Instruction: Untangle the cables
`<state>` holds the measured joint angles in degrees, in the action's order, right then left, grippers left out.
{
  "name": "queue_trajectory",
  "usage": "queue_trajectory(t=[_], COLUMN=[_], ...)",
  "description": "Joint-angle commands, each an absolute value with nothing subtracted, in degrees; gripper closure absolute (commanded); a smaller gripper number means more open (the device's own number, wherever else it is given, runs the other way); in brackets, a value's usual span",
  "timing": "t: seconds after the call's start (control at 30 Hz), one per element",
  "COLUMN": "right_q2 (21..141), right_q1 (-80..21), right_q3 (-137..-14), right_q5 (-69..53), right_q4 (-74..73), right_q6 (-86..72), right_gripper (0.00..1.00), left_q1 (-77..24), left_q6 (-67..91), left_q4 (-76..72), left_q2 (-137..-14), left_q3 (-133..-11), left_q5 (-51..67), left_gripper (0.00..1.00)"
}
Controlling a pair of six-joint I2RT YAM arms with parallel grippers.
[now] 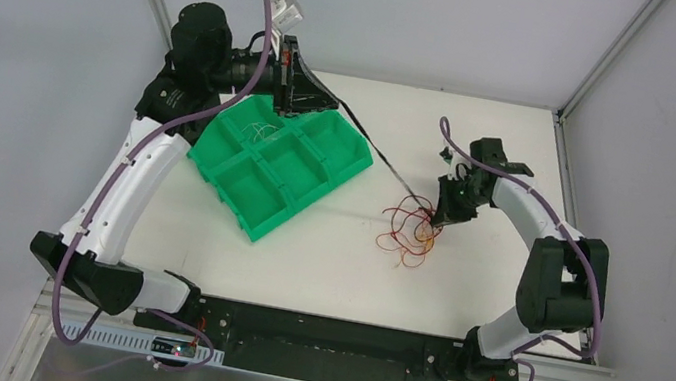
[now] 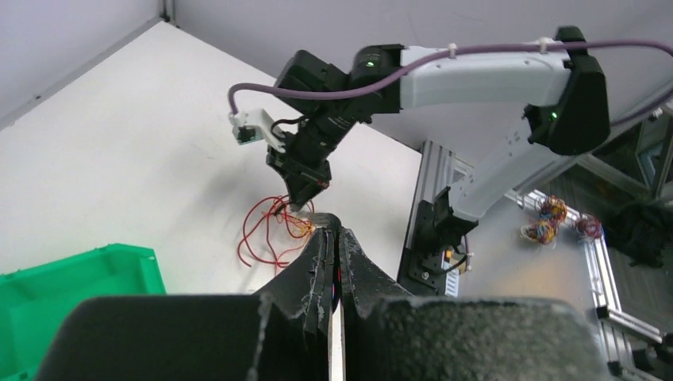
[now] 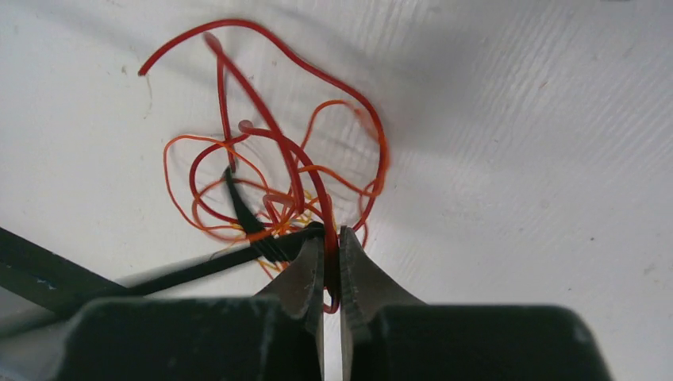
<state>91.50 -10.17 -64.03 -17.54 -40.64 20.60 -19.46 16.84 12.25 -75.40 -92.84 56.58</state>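
Both are pinching cables (image 1: 412,230), at top centre and centre right: left gripper (image 2: 333,232) gripping a taut black strand (image 3: 182,270), right gripper (image 3: 332,238) squeezing a red strand (image 3: 330,274).

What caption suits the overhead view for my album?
Untangling: the left gripper holds a black cable taut near a green bin; the right gripper grips the red-orange tangle.
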Motion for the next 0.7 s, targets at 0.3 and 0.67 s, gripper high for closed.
queue_trajectory(t=[0.3, 0.67], right_q2=[94.8, 94.4], right_q1=[-5.0, -4.5], right_q3=[-64.1, -65.6], right_q5=[-9.4, -14.0], right_q4=[-40.0, -42.2], right_q6=[24.9, 25.8], right_gripper=[0.87, 0.74], left_q1=[-7.1, -6.7], left_q6=[27.3, 27.7], left_q4=[-2.3, -2.4], left_q2=[-76.3, -75.5], left_q3=[-106.0, -104.7], left_q5=[51.5, 51.6], left_gripper=[1.00, 1.00])
